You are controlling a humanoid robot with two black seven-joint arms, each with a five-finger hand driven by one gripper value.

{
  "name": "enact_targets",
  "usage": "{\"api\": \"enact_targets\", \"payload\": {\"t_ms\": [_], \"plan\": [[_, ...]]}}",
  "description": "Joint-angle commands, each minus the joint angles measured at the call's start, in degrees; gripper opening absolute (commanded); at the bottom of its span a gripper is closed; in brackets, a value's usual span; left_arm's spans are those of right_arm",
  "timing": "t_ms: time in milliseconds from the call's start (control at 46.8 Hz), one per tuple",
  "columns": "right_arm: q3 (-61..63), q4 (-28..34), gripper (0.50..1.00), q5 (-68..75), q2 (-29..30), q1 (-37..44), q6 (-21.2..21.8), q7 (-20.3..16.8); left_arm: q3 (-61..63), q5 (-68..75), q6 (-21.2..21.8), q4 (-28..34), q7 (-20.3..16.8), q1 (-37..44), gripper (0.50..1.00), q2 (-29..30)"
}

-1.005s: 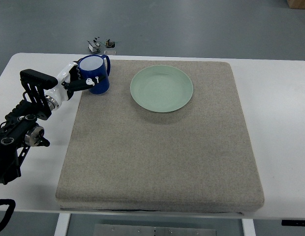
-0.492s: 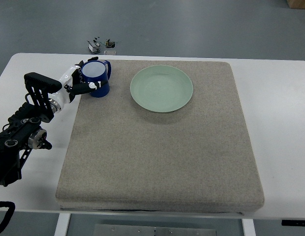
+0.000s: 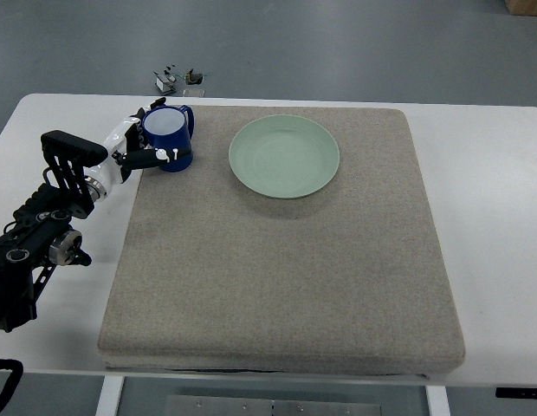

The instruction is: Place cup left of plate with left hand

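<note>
The glossy dark-blue ceramic cup [image 3: 169,139] with a pale interior now sits lower and slightly farther from the far-left corner of the grey felt mat [image 3: 277,260] than a second ago, when it was carried slightly higher and tilted; over the last half second it barely shifts, which suggests it has been lowered onto the mat. It stands upright, handle toward the far right, well apart from and left of the round pale-green plate [image 3: 285,156]. The left hand [image 3: 140,147], white-and-black, reaches in from the picture's left edge and still wraps the cup: the fingers [image 3: 163,156] curl across its near side and others show behind its far-left rim, so the grasp reads as closed on the cup, not yet let go. Judgement: placement is essentially done, with the cup in the asked position; what remains is opening the fingers and drawing back without dragging the cup or tipping it by the handle. The right hand is out of view. The mat is a thick, coarse-woven pad covering most of the white worktop [image 3: 494,173]; its soft nap should hold the cup steady. Beyond the worktop's far edge lies a grey floor, with a small cluster of metal clips or parts [image 3: 177,78], too small to identify.
</note>
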Motion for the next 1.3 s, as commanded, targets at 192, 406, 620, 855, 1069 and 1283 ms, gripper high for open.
{"api": "enact_targets", "payload": {"t_ms": [192, 406, 620, 855, 1069, 1283], "plan": [[0.0, 0.0, 0.934, 0.0, 0.0, 0.0, 0.0, 0.0, 0.0, -7.5, -3.3, -1.0, 0.5, -1.0, 0.999, 3.7], [0.0, 0.0, 0.934, 0.0, 0.0, 0.0, 0.0, 0.0, 0.0, -13.7, -12.8, -1.0, 2.6, -4.3, 0.999, 7.1], [0.0, 0.0, 0.934, 0.0, 0.0, 0.0, 0.0, 0.0, 0.0, -24.6, -19.9, -0.2, 12.6, -8.7, 0.999, 9.4], [0.0, 0.0, 0.934, 0.0, 0.0, 0.0, 0.0, 0.0, -0.2, -38.4, -24.0, 2.2, 25.8, -12.7, 0.999, 9.8], [0.0, 0.0, 0.934, 0.0, 0.0, 0.0, 0.0, 0.0, -0.6, -46.9, -25.2, 2.5, 30.8, -15.0, 0.999, 9.9], [0.0, 0.0, 0.934, 0.0, 0.0, 0.0, 0.0, 0.0, -0.7, -52.2, -26.5, 6.6, 34.0, -17.5, 0.999, 9.8]]}}
